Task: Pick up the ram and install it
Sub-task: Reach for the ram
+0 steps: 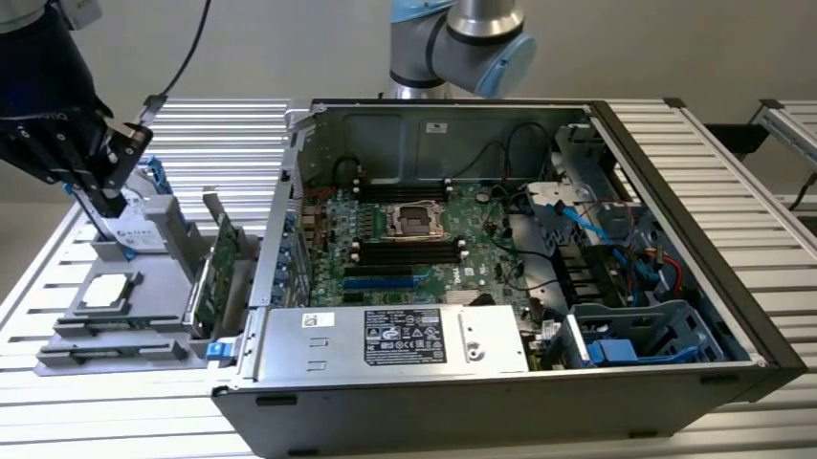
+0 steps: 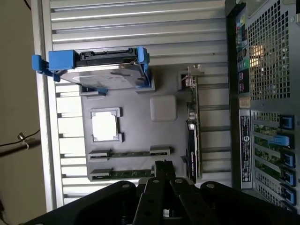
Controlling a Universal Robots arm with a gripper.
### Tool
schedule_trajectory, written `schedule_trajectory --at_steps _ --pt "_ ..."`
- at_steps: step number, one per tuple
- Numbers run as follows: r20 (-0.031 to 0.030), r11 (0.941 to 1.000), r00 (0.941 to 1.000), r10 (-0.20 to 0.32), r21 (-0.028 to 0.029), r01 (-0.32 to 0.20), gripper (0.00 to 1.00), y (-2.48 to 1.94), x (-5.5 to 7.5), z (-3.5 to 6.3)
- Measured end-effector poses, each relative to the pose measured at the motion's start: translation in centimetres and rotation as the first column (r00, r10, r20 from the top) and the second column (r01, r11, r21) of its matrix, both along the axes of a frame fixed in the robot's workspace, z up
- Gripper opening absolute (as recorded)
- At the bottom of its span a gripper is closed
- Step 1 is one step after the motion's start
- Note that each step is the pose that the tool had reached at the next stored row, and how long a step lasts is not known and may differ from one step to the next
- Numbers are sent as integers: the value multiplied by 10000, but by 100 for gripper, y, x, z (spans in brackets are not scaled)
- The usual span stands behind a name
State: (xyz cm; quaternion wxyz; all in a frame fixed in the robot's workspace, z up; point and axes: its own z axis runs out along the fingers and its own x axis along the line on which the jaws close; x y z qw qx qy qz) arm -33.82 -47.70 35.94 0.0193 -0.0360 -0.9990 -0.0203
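1. The ram (image 2: 127, 153) is stood on its long edge in a gray tray (image 2: 136, 136), below the claw (image 2: 163, 165) and apart from it; a second stick (image 2: 123, 175) is stood just beside it.
2. The claw is held pressed together with nothing pinched, hung above the tray.
3. Each stick is cradled by molded end clips, probably so the thin green board is kept from sliding.
4. A tall card (image 2: 192, 140) is stood on edge at the tray's side, also below the claw.
5. The steel case (image 1: 715, 287) is laid open-side up, away from the claw, so that its long black slots (image 1: 406, 251) are exposed from above.
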Motion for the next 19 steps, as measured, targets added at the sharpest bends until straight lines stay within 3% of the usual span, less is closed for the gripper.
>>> schedule_trajectory --at_steps 6,19 --pt "-123 10000 9999 5 -1 -5 11 -76 -42 -44" --pt "-153 9999 9998 125 0 -125 11 -311 -87 -140"
